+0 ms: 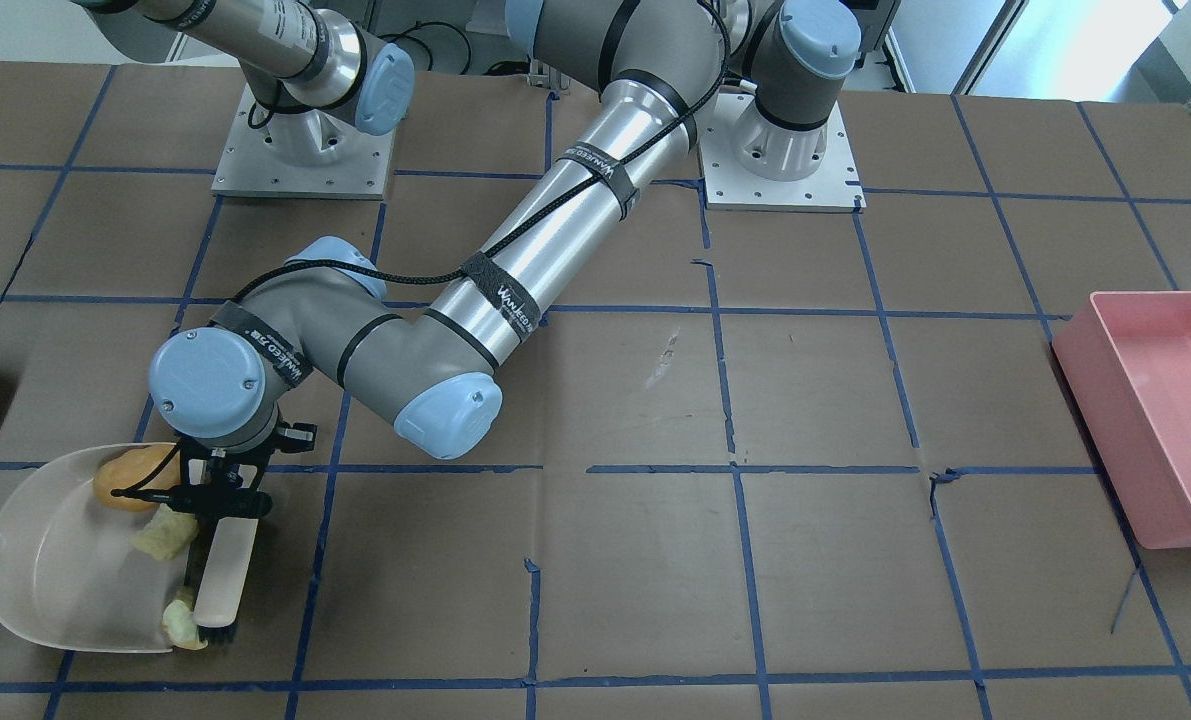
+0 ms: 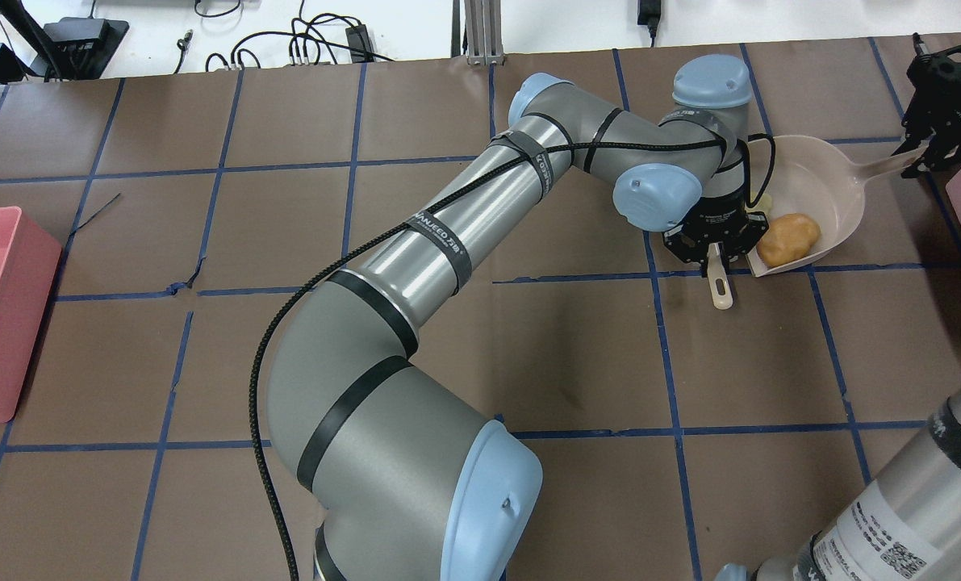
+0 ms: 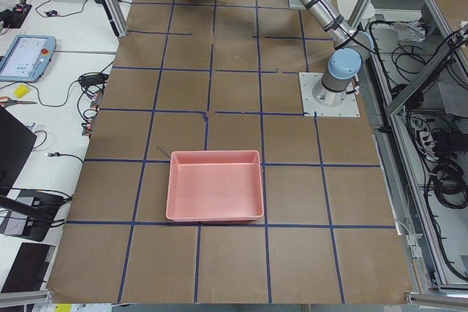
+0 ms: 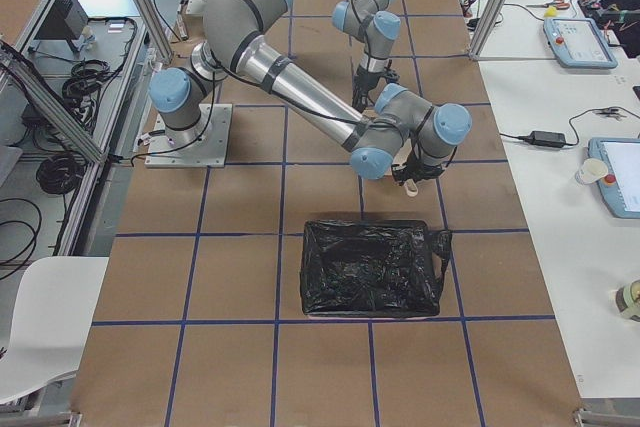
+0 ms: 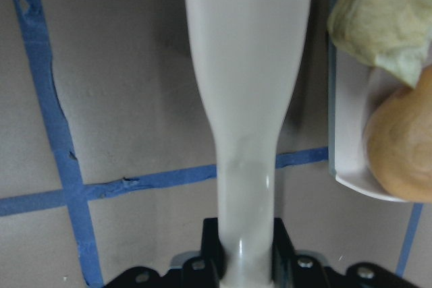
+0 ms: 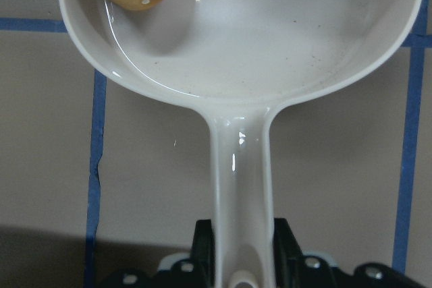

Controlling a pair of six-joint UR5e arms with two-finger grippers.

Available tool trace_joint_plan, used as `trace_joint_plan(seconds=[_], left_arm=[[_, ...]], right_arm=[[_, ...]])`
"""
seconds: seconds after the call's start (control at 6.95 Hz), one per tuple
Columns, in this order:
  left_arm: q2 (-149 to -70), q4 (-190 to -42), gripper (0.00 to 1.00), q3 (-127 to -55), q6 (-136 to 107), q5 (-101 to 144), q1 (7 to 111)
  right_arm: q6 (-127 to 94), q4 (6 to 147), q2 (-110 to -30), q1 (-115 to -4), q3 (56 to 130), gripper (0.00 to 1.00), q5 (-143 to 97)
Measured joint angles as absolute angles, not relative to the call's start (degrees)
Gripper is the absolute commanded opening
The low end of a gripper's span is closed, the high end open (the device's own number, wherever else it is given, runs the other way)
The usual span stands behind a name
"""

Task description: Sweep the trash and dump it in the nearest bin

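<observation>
Left tool point(image 1: 220, 495) beside trash point(image 1: 167, 535) at dustpan point(image 1: 55, 560) mouth

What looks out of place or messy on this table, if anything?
One yellow-green lump sits right at the open edge of the dustpan, beside the brush, not well inside. The blue tape on the table's brown surface is also torn in places. Nothing else stands out.

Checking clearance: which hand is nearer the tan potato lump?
Left. The left hand is just beside the potato lump; the right hand is farther, gripping the dustpan handle.
</observation>
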State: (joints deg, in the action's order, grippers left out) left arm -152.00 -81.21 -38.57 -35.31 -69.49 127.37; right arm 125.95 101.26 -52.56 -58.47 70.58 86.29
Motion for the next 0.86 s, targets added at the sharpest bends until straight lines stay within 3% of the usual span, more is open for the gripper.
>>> trace_joint_plan(seconds=[0.86], left_arm=[[-148.12,-88.18,0.17,-38.98,-32.76,-70.16,126.07]], right_arm=[[125.95,100.80,-52.56,-58.53,70.52,0.01,86.22]])
